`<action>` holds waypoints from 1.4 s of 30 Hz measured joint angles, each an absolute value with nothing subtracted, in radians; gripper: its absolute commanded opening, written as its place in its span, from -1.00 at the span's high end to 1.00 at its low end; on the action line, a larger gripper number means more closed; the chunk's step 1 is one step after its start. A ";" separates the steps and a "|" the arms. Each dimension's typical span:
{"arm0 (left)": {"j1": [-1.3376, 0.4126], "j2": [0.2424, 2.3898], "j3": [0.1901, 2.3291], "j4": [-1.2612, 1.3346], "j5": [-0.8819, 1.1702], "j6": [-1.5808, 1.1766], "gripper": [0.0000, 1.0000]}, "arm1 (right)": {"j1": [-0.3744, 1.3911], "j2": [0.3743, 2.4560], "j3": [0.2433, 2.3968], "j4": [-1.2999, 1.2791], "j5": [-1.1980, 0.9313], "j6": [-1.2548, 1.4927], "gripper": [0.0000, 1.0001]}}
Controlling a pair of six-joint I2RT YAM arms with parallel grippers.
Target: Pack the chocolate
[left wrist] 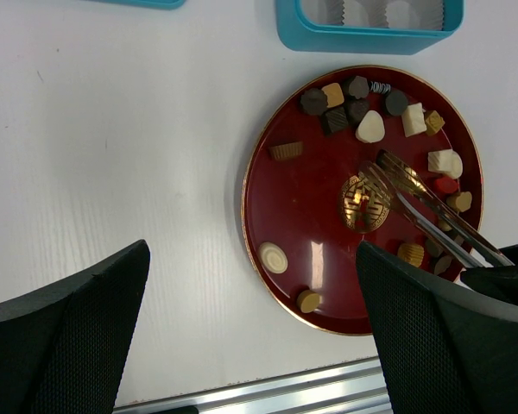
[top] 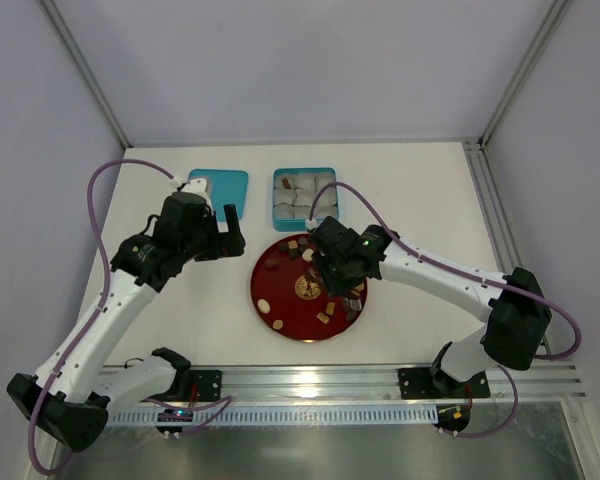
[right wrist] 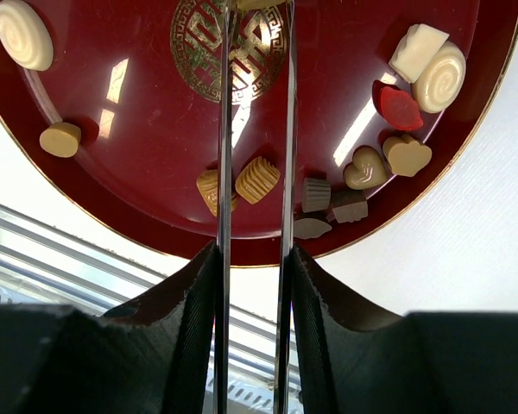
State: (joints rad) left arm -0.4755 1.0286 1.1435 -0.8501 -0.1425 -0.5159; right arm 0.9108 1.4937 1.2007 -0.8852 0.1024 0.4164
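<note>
Hovering over the red plate [left wrist: 302, 198], the right gripper [right wrist: 253, 259] was clamped on the metal tongs [right wrist: 224, 129]; the chocolate [left wrist: 370, 127] lay scattered across that plate, while the left gripper [left wrist: 252, 250] gaped wide beside it.

The plate [left wrist: 285, 207] is dark red with a gold rim and a gold fret emblem [left wrist: 354, 207]. The chocolate [left wrist: 370, 127] is dark brown, tan and cream, one piece red. The box [left wrist: 363, 39] is teal.
</note>
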 measured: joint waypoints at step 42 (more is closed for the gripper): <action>-0.476 1.027 1.143 -0.850 -0.147 -0.516 -1.00 | 0.664 1.563 1.576 -0.946 0.065 0.314 0.36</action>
State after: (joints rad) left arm -0.4755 1.0267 1.1435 -0.8505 -0.1467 -0.5156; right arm 0.6636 1.5631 1.5761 -0.9459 0.0654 0.3138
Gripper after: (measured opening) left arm 0.996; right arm 0.335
